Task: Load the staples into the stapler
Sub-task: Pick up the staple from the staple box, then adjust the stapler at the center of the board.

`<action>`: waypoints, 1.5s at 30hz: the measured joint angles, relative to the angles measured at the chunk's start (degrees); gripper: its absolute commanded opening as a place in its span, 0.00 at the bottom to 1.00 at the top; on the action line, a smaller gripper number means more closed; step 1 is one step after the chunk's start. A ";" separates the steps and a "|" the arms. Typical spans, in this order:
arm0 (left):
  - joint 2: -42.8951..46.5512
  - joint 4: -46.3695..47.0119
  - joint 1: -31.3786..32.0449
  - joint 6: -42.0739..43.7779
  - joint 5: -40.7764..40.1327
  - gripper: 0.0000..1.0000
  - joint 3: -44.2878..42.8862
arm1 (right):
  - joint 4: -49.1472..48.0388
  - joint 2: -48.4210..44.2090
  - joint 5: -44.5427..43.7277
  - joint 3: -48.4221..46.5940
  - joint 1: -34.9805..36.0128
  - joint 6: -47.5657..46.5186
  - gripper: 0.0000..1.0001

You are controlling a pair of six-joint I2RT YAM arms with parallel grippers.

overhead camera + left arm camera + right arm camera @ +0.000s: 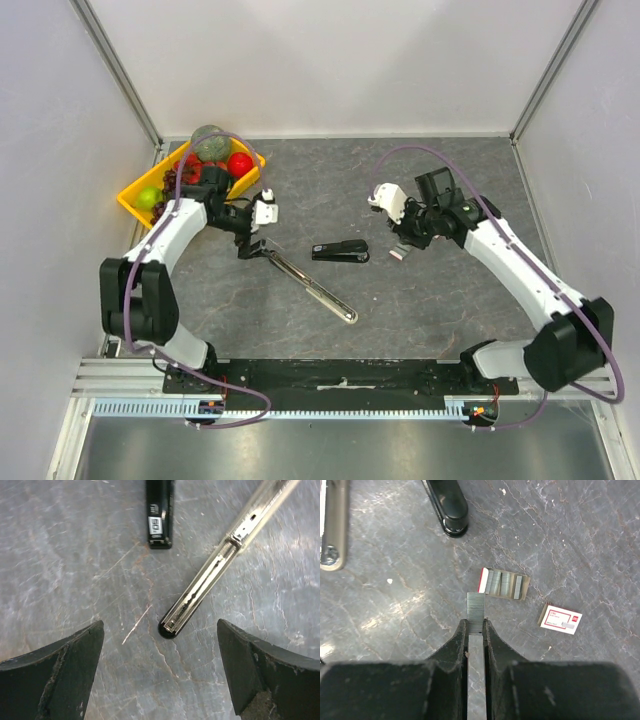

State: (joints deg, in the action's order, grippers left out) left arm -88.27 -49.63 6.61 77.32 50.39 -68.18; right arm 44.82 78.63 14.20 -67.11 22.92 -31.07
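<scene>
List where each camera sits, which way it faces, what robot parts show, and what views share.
Top external: above and behind the bases, looking down on the table; left arm and right arm both show.
Left wrist: on the left arm, looking down at the metal rail between its open fingers.
Right wrist: on the right arm, looking down at the tray and box; its shut fingers pinch a staple strip.
Shared: the black stapler and the rail appear in all three.
</scene>
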 measured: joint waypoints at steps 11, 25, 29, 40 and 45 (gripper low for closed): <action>-8.94 -2.12 9.70 16.65 -11.52 0.99 1.62 | 8.26 -7.10 6.01 -0.66 0.50 -0.87 0.03; -12.11 5.11 16.61 13.57 -20.85 0.71 5.51 | 9.31 -9.33 7.80 -0.66 5.33 0.83 0.03; -12.35 6.78 17.55 10.56 -21.99 0.52 6.27 | 9.27 -9.29 7.80 -0.15 8.24 1.42 0.03; -12.39 8.68 18.97 -2.69 -23.34 0.31 6.91 | 9.14 -6.25 11.45 1.09 12.26 3.28 0.03; -12.22 9.57 18.97 -9.35 -23.32 0.36 7.23 | 6.97 -3.21 11.91 2.51 14.01 3.91 0.04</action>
State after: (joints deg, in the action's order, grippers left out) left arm -100.49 -40.05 25.58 67.96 27.07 -60.95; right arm 51.79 75.42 26.11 -64.60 36.93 -27.16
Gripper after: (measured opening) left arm 0.351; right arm 0.163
